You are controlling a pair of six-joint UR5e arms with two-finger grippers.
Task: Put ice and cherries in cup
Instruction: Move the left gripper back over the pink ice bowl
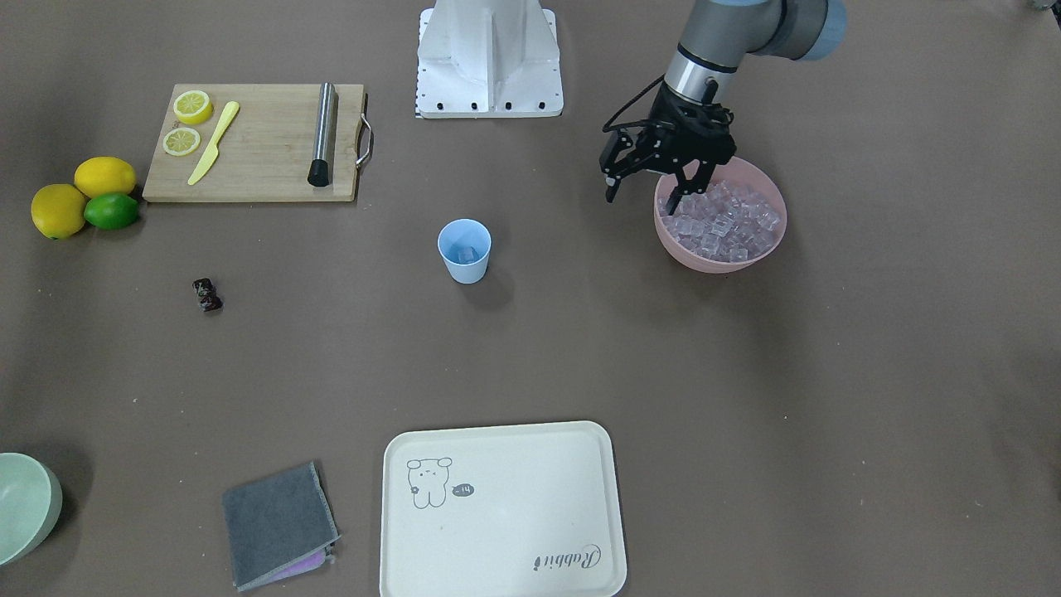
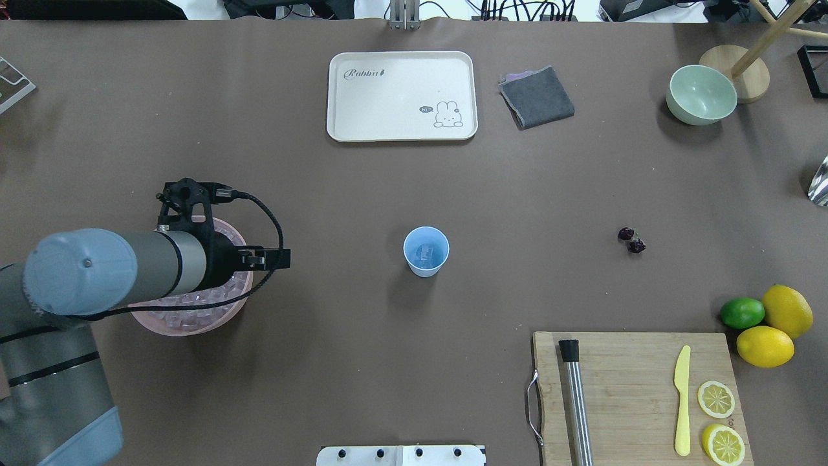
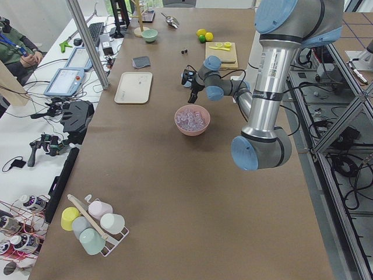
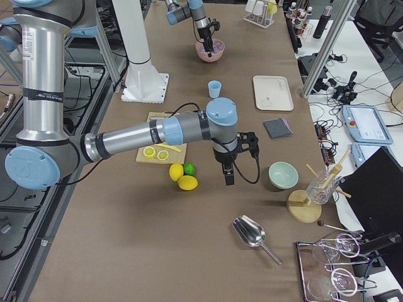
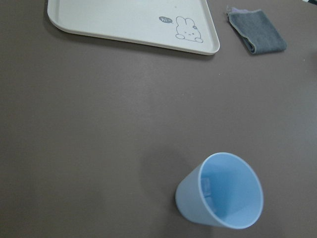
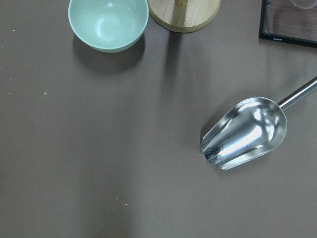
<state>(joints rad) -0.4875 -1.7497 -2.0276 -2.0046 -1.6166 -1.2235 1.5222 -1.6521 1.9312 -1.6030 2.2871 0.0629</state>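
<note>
The light blue cup (image 1: 464,250) stands upright mid-table, with what looks like one clear ice cube inside; it also shows in the overhead view (image 2: 425,251) and the left wrist view (image 5: 220,196). Many ice cubes (image 1: 728,222) fill the pink bowl (image 1: 711,259). My left gripper (image 1: 643,192) is open and empty, just above the bowl's rim on the side toward the cup. The two dark cherries (image 1: 207,295) lie together on the table, far from both grippers. My right gripper (image 4: 227,179) hangs near the lemons, seen only from the side; it is open and empty.
A cutting board (image 1: 257,141) holds lemon slices, a yellow knife and a steel muddler. Two lemons and a lime (image 1: 110,211) lie beside it. A cream tray (image 1: 501,510), a grey cloth (image 1: 278,522), a pale green bowl (image 2: 702,94) and a metal scoop (image 6: 245,133) sit toward the operators' side.
</note>
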